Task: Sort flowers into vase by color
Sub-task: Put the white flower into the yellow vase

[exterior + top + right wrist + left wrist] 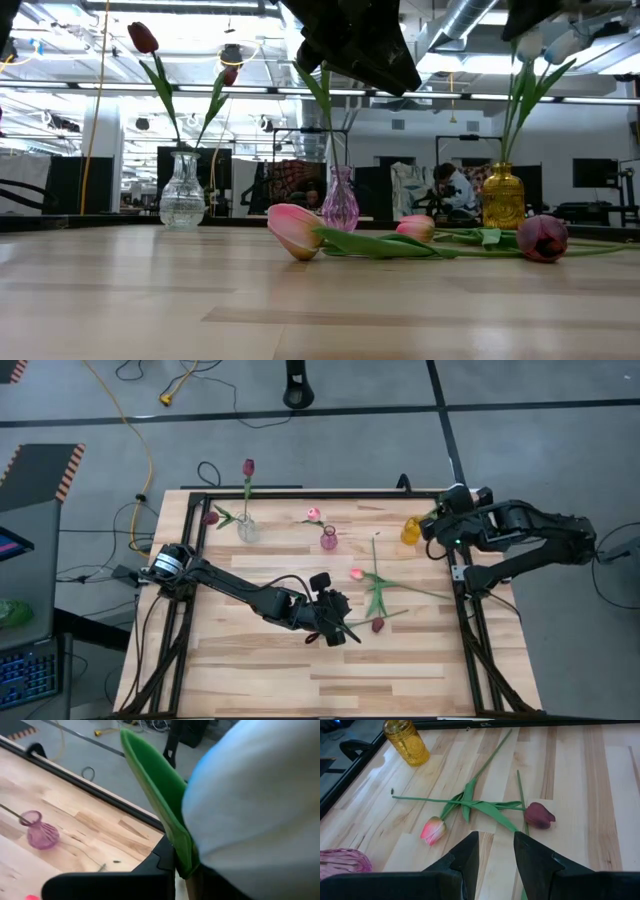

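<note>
Three loose tulips lie crossed on the pale wooden desk point(300, 670) just ahead of the left claw point(496, 851): two pink-headed tulips point(433, 830) and a dark red tulip point(539, 815), their thin green stems overlapping. That claw hovers low with its dark fingers point(468, 851) parted and nothing between them. Beyond the tulips from it stands an amber glass vase point(406, 741); a pink glass vase point(344, 860) sits well apart from it. The right claw point(436, 525) sits over the amber vase at the desk's far edge, closed on what looks like a white tulip point(260, 805) with a broad green leaf point(155, 790). Well away from both claws, a clear glass vase point(182, 190) holds dark red tulips point(143, 37).
</note>
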Available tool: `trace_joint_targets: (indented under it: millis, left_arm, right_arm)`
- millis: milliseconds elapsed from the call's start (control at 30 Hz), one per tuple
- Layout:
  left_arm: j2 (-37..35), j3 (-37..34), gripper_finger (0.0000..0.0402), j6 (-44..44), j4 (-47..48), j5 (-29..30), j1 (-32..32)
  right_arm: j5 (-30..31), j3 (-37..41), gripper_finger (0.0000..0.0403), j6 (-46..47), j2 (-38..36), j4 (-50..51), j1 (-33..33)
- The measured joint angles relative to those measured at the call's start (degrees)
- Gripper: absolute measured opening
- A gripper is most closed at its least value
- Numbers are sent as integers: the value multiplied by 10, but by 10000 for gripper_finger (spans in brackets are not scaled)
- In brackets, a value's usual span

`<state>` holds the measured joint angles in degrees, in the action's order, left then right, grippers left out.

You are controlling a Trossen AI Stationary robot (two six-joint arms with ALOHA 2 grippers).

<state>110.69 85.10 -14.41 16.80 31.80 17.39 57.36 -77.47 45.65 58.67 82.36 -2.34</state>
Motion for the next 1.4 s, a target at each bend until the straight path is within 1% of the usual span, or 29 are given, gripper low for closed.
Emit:
trace_joint_targets:
  millis: [267, 467, 867, 1000, 1200, 1400]
  left_arm:
    - [0, 0, 111, 0, 0, 0, 0]
    - [0, 0, 111, 0, 0, 0, 0]
    - [0, 0, 111, 0, 0, -5, 0]
    - [0, 0, 111, 0, 0, -6, 0]
    - [0, 0, 111, 0, 0, -6, 0]
    - [0, 0, 111, 0, 0, -6, 0]
  right_arm:
    - [-5, 0, 43, -5, 26, -3, 19]
    - [-22, 0, 43, -5, 43, -5, 42]
    - [-84, 0, 43, -13, 62, -14, 107]
    - [-87, 0, 43, -39, 62, -34, 115]
    - [-91, 0, 43, -85, 62, -92, 115]
    - [-92, 0, 43, -101, 62, -93, 115]
